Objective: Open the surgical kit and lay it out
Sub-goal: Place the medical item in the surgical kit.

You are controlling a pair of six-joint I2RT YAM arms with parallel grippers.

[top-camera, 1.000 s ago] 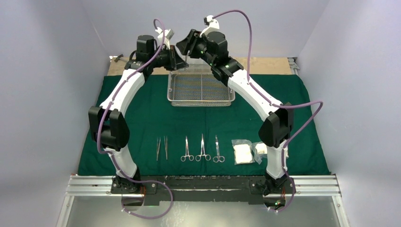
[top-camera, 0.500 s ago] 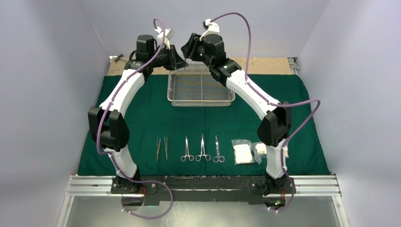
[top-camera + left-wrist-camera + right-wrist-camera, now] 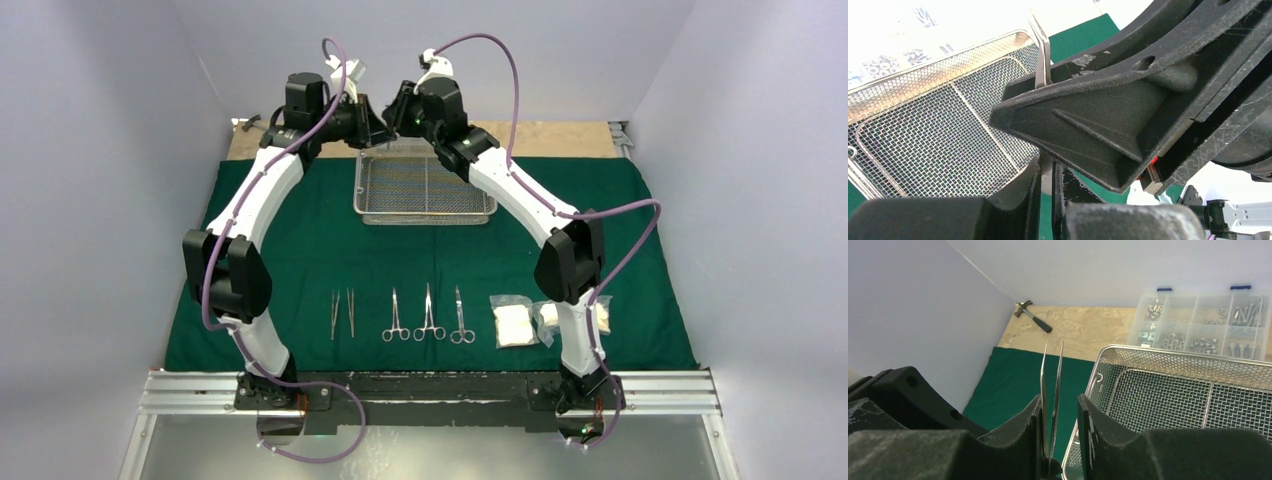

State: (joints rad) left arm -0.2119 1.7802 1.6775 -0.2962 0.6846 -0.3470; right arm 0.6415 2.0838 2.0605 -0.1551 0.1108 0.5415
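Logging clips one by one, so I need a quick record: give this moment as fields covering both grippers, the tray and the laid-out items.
left gripper: fingers nearly together, grip unclear
right gripper: fingers apart, raised tweezers between them
tray: on green cloth, nothing seen inside
laid out in a row, near side: two tweezers, three scissors-like instruments, gauze packets
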